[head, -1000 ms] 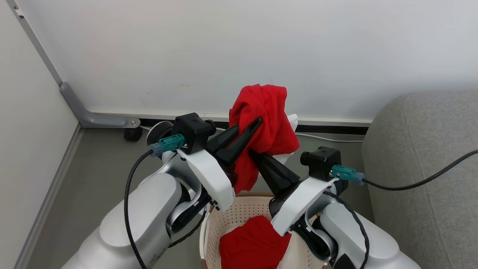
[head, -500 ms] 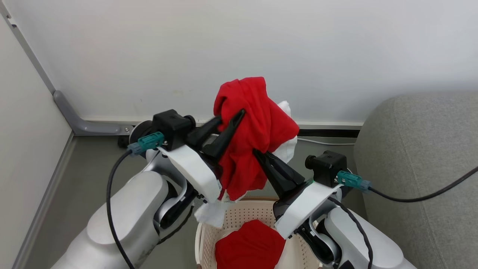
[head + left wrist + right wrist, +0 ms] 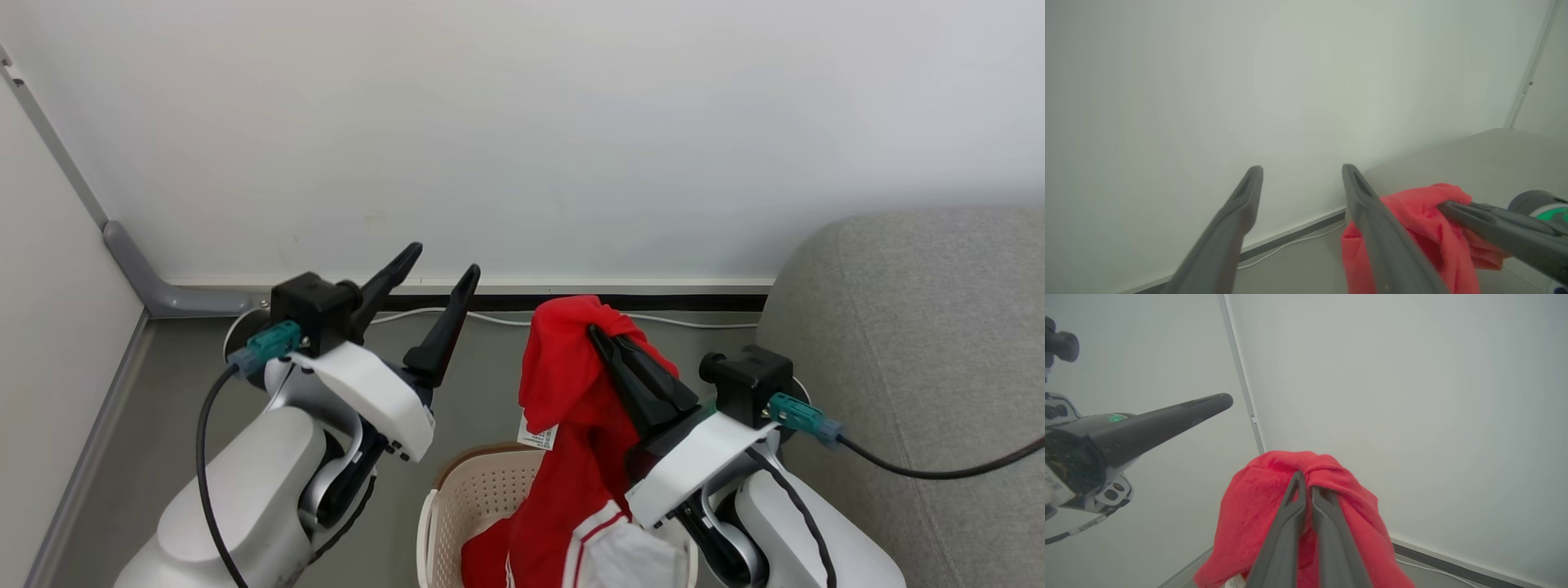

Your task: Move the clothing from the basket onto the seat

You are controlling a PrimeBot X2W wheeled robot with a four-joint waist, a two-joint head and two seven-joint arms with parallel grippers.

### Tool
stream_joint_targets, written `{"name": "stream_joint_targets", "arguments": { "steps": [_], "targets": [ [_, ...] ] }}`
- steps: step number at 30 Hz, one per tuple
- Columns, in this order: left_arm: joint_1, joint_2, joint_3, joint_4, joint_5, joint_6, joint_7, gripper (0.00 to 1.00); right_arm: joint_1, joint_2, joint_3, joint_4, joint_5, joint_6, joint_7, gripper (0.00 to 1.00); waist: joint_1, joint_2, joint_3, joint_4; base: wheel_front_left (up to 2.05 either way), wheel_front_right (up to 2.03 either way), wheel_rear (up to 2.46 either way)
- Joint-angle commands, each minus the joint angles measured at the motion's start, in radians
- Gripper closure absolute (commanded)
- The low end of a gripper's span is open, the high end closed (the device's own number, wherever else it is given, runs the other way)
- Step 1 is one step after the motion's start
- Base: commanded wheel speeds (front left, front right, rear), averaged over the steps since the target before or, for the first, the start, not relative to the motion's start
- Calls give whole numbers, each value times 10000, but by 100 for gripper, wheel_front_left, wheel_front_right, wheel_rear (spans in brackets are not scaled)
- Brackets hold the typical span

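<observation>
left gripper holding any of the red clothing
No, the left gripper is open with nothing between its fingers; the clothing hangs from the right gripper.

Wall point(image 3: 522, 122) closing off far side. Seat point(image 3: 922, 327) crowding right, just beside right gripper point(image 3: 594, 330). Clothing point(image 3: 563, 384) hanging from it, draping over basket point(image 3: 467, 490) right half; left part of opening showing free. Open air btwn left gripper point(image 3: 445, 256) & clothing, above floor point(image 3: 482, 384).

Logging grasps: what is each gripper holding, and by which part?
Right gripper pinches a red garment by a bunched fold at its top; the rest hangs down. Left gripper is open and empty.
</observation>
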Motion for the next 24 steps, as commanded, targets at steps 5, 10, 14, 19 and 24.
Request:
{"name": "stream_joint_targets", "arguments": {
  "steps": [5,10,14,19,24],
  "targets": [
    [242,382,419,-113,-47,262,-336,0,237,154,-449,-521,-553,42,-105,100,0,0,-96,-296,0,0,0],
    [890,636,769,-35,-63,742,-686,0,502,156,-1156,-722,-829,42,-105,100,0,0,-150,-606,0,0,0],
    [1403,795,1043,-13,-97,995,-865,0,746,156,-1603,-857,-1008,42,-105,100,0,0,-184,-711,0,0,0],
    [1930,885,1307,-117,-161,1158,-970,0,1079,157,-2028,-1069,-1261,42,-105,100,0,0,-238,-859,0,0,0],
    [2400,1001,1730,-266,-153,1467,-1028,0,1320,157,-2275,-1253,-1390,42,-105,100,0,0,-294,-1157,0,0,0]
  ]
}}
